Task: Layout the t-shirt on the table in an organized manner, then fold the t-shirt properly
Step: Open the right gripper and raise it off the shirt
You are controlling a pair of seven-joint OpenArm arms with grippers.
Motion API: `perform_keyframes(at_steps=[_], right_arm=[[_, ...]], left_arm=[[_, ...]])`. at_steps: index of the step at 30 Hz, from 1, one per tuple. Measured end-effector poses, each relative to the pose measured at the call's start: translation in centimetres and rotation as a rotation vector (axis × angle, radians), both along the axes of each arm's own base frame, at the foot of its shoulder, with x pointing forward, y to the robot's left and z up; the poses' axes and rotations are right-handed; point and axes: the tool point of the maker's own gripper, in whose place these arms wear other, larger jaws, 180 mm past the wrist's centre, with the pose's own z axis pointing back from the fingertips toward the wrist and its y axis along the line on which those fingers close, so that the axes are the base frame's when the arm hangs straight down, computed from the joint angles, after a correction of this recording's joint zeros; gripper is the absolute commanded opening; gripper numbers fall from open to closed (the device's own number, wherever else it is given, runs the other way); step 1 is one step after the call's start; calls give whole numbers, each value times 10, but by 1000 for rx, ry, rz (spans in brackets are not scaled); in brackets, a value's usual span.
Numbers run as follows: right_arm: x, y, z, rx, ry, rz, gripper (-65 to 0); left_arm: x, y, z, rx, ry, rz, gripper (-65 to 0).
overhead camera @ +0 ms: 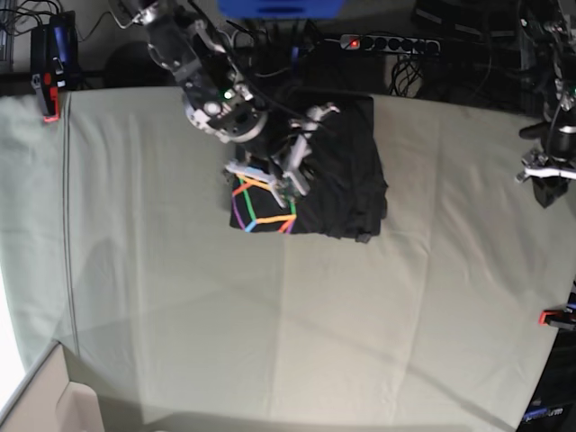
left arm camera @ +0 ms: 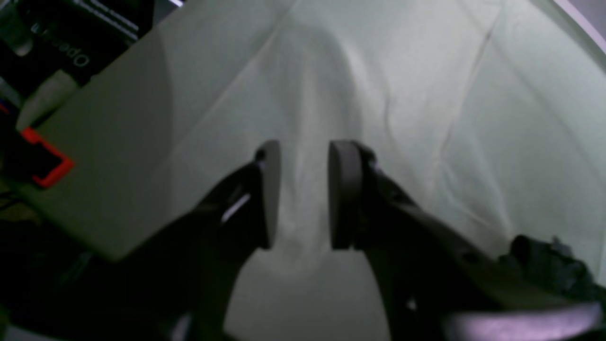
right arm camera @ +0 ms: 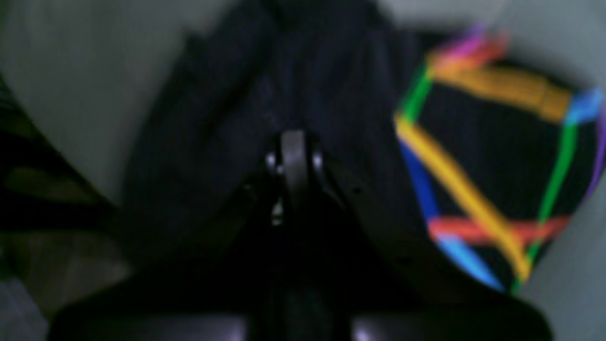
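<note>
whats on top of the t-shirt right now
The right claw sits on the folded t-shirt, beside its rainbow graphic. The table beneath the fabric is covered.

Two arms, one reaching in and one held at the side

The right arm comes in from the far edge in the base view and bends down toward the middle; its wrist is tilted and the right gripper [right arm camera: 293, 156] has its two fingers pressed together, with dark fabric around the tip, though the blur hides whether any is pinched. The left arm stays at the other side, and the left gripper [left arm camera: 304, 194] points down with its dark pads [left arm camera: 344, 189] parted, a clear gap between them.
</note>
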Motion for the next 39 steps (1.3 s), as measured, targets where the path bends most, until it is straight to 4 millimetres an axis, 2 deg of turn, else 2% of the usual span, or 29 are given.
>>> perform_keyframes(at_steps=[2,5,8,11,20,28,31,35,39], right_arm=[[0,-21,-17,-39,38,-44,-650],[11,-46,-18,-36,15,-113,-650],[10,-63,-21,-47,9,-110,-650],[8,-67,-22,-41,14,-132,-650],[11,-100,-25,-68,9,-170,-650],[6,-109,-27,-82,3,-166,-650],[8,-111,-26,-83,1,-174,-650],[2,-128,-25,-110,12,-209,-650],[-6,-125,-11,-126,-4,-195,-650]], left_arm=[[0,1,0,0,-1,1,-478],[0,1,1,4,0,1,-478],[0,2,0,6,1,2,-478],[1,2,1,5,-4,4,-478],[2,2,2,5,-5,4,-478],[2,3,1,5,-4,4,-476],[3,4,3,12,-5,1,-419],[0,5,1,12,3,2,-317],[0,4,0,10,3,2,-292]])
